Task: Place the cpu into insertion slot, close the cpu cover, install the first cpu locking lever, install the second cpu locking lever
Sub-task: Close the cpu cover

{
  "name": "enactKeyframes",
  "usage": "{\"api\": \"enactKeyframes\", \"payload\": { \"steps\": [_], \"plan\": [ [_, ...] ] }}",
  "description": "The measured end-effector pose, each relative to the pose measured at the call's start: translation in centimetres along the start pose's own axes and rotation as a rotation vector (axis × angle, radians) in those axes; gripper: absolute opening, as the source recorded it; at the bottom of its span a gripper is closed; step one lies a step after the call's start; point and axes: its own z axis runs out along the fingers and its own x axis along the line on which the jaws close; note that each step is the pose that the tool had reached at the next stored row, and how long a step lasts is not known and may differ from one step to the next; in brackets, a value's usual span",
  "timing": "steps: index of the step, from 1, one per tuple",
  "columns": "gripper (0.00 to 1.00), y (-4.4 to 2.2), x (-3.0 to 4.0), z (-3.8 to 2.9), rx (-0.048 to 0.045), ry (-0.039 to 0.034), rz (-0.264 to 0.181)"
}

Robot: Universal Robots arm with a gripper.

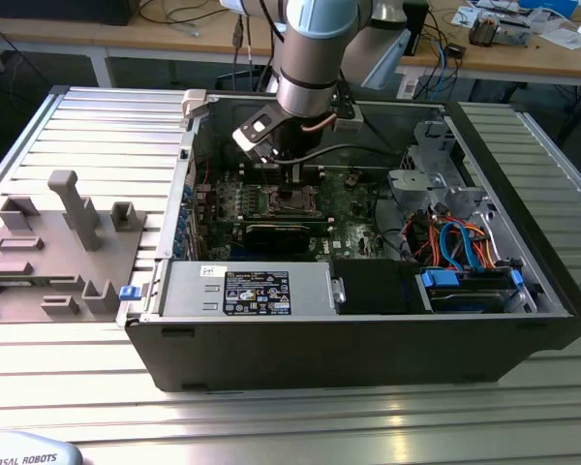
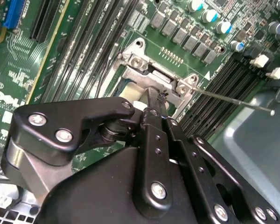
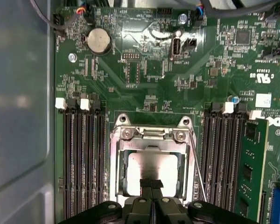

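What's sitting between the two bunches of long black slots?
In the first wrist view, the cpu cover with the cpu showing through its window, beside a thin wire lever.

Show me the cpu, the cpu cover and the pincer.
cpu (image 3: 150, 165), first wrist view, on its bare silver top.
cpu cover (image 3: 115, 172), first wrist view, on a side bar of the frame.
pincer (image 3: 151, 183), first wrist view, midway between its fingertips.

The case (image 1: 368, 339) is open on top, so you can come straight down. Room is tight around the cover (image 3: 115, 172). Slots (image 3: 81, 158) stand close on both sides. A thin lever (image 3: 198, 168) sticks out just beside it. A memory stick (image 3: 252, 158) stands farther out. The wall (image 3: 18, 116) closes one side.
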Motion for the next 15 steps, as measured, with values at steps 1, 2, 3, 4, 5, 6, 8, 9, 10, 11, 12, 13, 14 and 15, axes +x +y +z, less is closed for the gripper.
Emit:
{"api": "enactKeyframes", "payload": {
  "steps": [1,2,3,4,5,6,8,9,10,11,12,13,14,15],
  "plan": [
    [0.11,-0.07,0.0,0.05,0.0,-0.0001,0.0],
    [0.11,-0.14,0.0,0.11,-0.0001,0.0,0.0],
    [0.11,-0.23,0.0,0.2,-0.0001,-0.0001,0.0],
    [0.11,-0.29,0.0,0.26,0.0001,-0.0004,0.0],
    [0.11,-0.34,-0.01,0.33,0.0003,-0.0006,0.0],
    [0.11,-0.35,-0.01,0.38,0.0003,-0.0007,0.0],
    [0.11,-0.34,0.0,0.41,0.0001,-0.0002,0.0],
    [0.11,-0.28,-0.01,0.4,0.0004,-0.0001,0.0],
    [0.11,-0.08,-0.02,0.38,0.0,0.0,0.0],
    [0.11,0.19,-0.03,0.33,0.0,0.0002,0.0],
    [0.11,0.46,-0.03,0.29,0.0003,0.0005,0.0],
    [0.11,0.72,-0.04,0.22,0.0007,0.0008,0.0],
    [0.11,0.97,-0.04,0.12,0.0013,0.0009,0.0],
    [0.11,1.27,-0.06,-0.06,0.0029,0.0,0.0]
  ]
}}
